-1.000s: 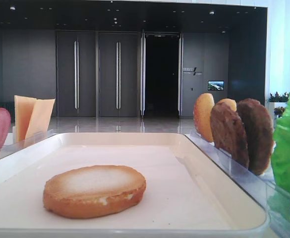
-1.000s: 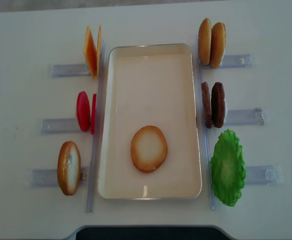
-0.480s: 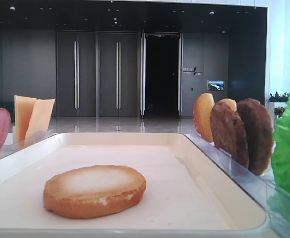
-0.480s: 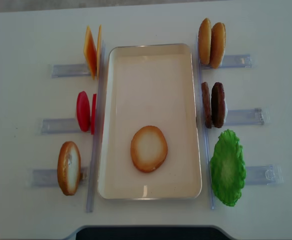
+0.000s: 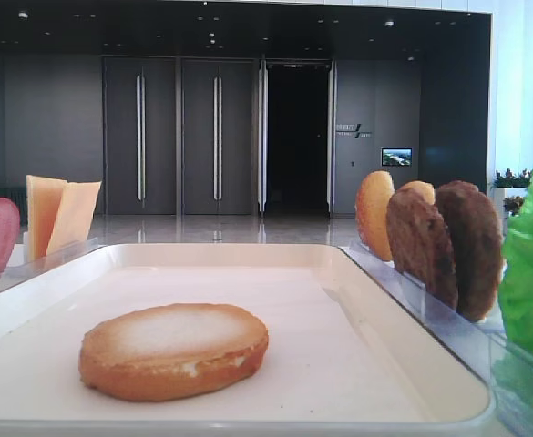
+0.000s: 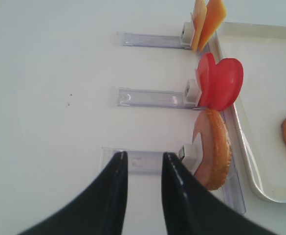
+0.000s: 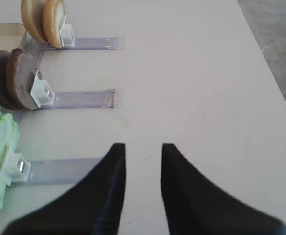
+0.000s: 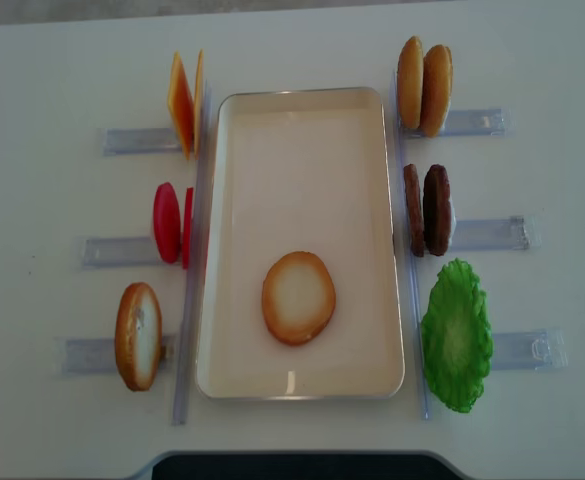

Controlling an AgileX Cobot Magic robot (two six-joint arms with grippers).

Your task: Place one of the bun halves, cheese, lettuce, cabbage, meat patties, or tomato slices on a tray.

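One bun half (image 8: 298, 297) lies pale face up on the cream tray (image 8: 302, 92), near its front end. Another bun half (image 6: 213, 149) stands in a clear holder left of the tray. My left gripper (image 6: 143, 155) hovers over that holder's outer end, open by a narrow gap and empty. Tomato slices (image 8: 166, 222) and cheese (image 8: 181, 103) stand farther back on the left. Right of the tray stand two buns (image 8: 423, 71), the meat patties (image 8: 427, 209) and the lettuce (image 8: 456, 335). My right gripper (image 7: 143, 146) hangs over bare table beside the lettuce holder, narrowly open and empty.
Clear plastic holders (image 8: 492, 232) stick out sideways from both long sides of the tray. The white table's right edge (image 7: 265, 63) runs well to the right of my right gripper. Neither arm shows in the overhead view.
The dark tip of my left gripper at the lower left edge of the overhead view has slid out of sight. The food and the tray have not moved.
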